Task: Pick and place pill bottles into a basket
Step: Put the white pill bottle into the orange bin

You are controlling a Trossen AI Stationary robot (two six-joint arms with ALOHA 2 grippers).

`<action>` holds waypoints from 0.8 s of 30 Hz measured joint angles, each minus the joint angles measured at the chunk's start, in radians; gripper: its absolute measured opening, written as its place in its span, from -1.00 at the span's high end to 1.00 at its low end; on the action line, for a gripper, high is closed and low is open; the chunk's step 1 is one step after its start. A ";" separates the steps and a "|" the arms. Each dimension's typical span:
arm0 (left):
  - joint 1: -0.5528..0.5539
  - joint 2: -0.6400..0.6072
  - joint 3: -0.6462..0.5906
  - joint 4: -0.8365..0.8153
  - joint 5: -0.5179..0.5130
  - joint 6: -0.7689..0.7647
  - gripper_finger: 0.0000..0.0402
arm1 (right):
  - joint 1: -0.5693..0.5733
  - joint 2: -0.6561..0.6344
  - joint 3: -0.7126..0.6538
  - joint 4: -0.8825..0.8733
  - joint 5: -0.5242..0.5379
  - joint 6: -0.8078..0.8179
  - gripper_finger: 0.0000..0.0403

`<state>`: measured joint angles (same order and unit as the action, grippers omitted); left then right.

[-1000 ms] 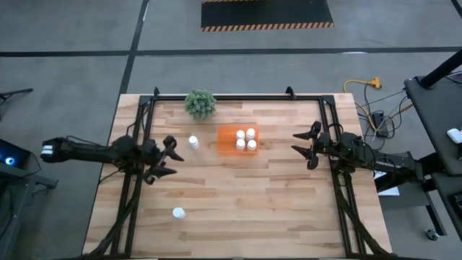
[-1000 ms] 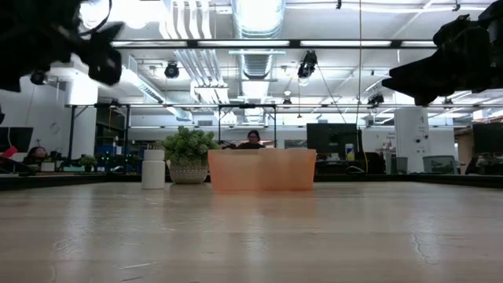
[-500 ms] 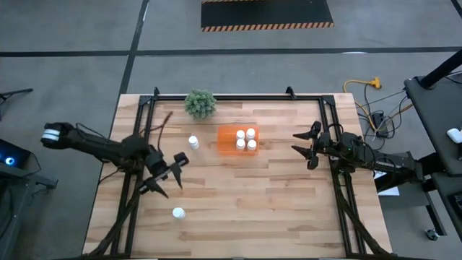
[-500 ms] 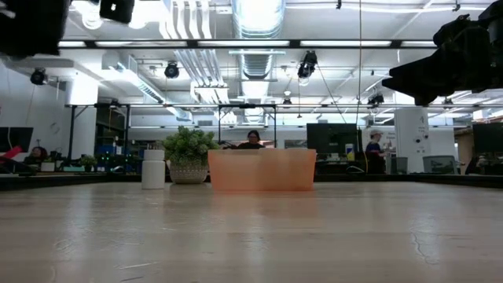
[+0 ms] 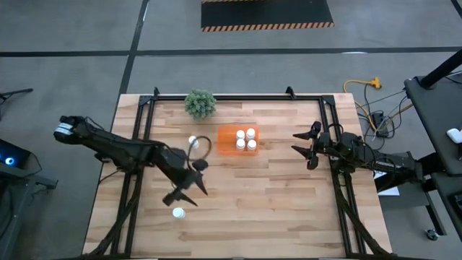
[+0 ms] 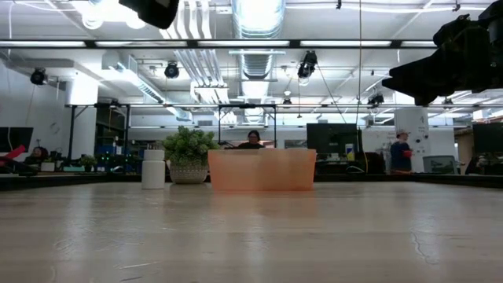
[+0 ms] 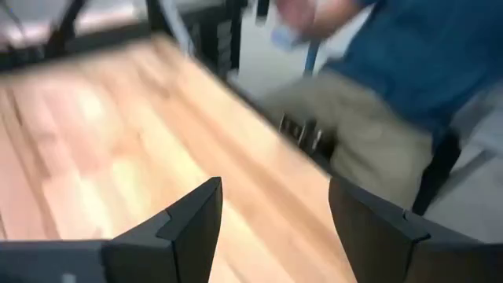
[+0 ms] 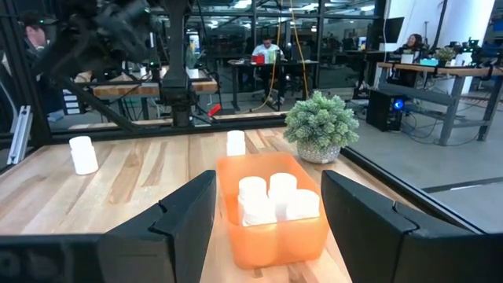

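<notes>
From above, my left gripper [image 5: 186, 189] hangs partly open over the worktop's left half, between one pill bottle [image 5: 177, 213] near the front edge and another [image 5: 193, 141] just left of the orange basket [image 5: 228, 141]. Four bottles [image 5: 246, 139] stand in the basket's right end. My right gripper [image 5: 302, 148] waits, parted, by the right edge.

At table height, the basket [image 6: 262, 170] sits beside the plant [image 6: 189, 156] and a bottle [image 6: 153, 170].

My left wrist shows spread fingers [image 7: 191, 229] over bare wood.

My right wrist shows parted fingers [image 8: 189, 215] facing the basket [image 8: 275, 220].
</notes>
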<state>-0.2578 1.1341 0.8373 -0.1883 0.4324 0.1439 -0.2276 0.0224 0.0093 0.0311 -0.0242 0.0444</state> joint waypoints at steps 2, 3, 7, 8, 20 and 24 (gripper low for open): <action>-0.032 0.041 0.066 -0.092 -0.063 -0.018 -0.08 | 0.000 0.000 0.000 0.000 0.000 0.000 -0.09; -0.048 0.058 0.100 -0.132 -0.099 -0.050 -0.08 | 0.000 0.000 0.000 0.000 0.000 0.000 -0.09; -0.097 0.129 0.228 -0.324 -0.208 -0.293 -0.08 | 0.000 0.000 0.000 0.000 0.000 0.000 -0.09; -0.109 0.145 0.252 -0.359 -0.222 -0.351 -0.08 | 0.000 0.000 0.000 0.000 0.000 0.000 -0.09; -0.231 0.316 0.390 -0.746 -0.279 -1.164 -0.08 | 0.000 0.000 0.000 0.001 0.000 -0.002 -0.09; -0.269 0.357 0.414 -0.860 -0.248 -1.337 -0.08 | 0.000 0.001 0.000 0.002 0.000 -0.002 -0.09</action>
<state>-0.5268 1.4908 1.2516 -1.0485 0.1848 -1.1930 -0.2276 0.0235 0.0093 0.0326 -0.0242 0.0425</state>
